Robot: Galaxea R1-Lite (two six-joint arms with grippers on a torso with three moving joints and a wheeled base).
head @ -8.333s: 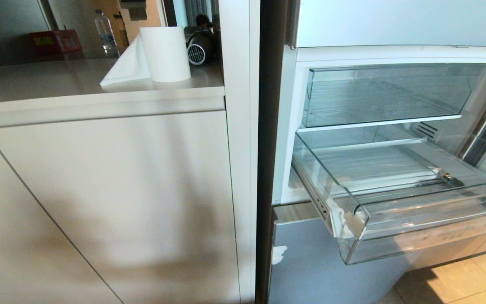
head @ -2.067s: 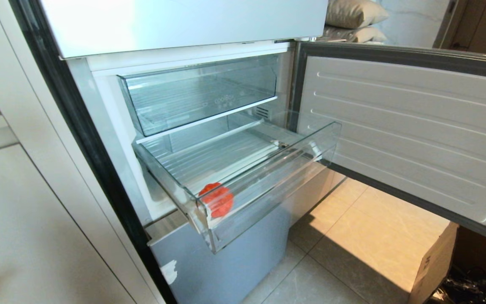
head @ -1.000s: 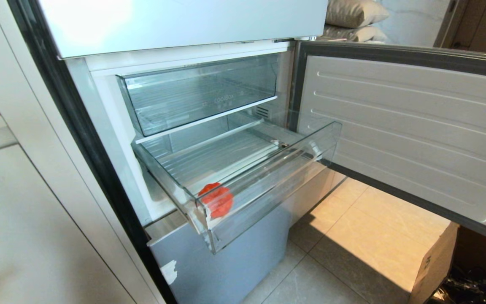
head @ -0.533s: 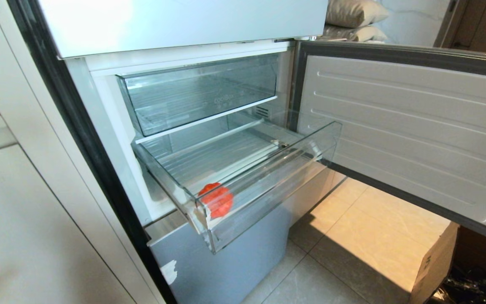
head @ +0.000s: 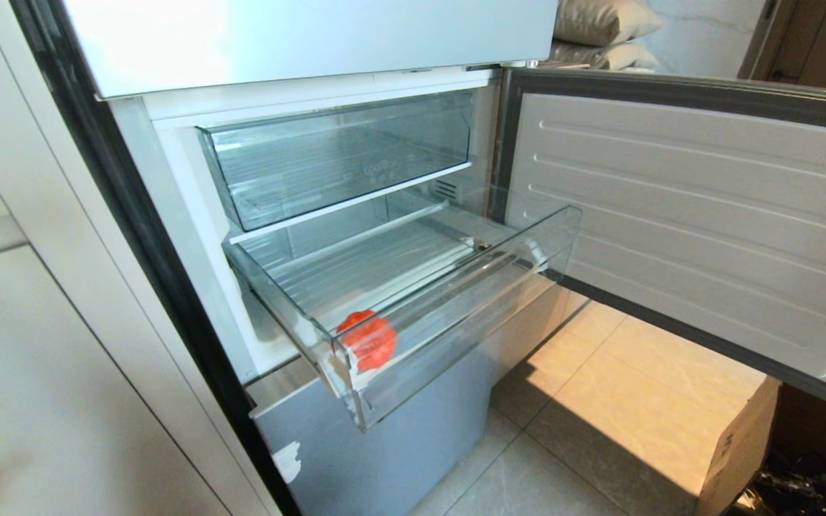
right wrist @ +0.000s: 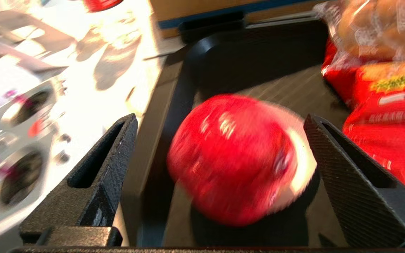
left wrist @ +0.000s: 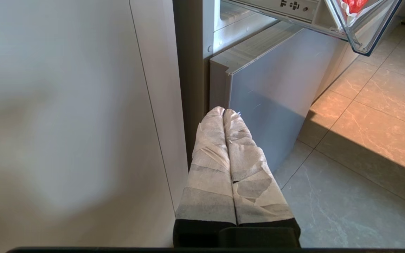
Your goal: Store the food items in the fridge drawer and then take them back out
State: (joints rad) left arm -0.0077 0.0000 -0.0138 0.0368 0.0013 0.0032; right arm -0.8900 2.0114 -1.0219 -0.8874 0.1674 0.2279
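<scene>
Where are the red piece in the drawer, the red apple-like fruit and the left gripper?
red piece [head: 368, 341], head view, its middle behind the clear front wall.
red apple-like fruit [right wrist: 237, 158], right wrist view, its middle.
left gripper [left wrist: 223, 112], left wrist view, between the taped fingertips.

Three cameras: one wide on the fridge, two riding the wrists.

The head view looks forward and down at the pulled-out clear plastic fridge drawer [head: 413, 287]. The left wrist view sits low, facing along its tape-wrapped left gripper [left wrist: 223, 111] to the grey lower fridge panel [left wrist: 269, 105]; both catch that drawer's front corner. The right wrist view faces elsewhere, very near a blurred glossy red round fruit [right wrist: 237, 158] in a black tray [right wrist: 258, 49].
</scene>
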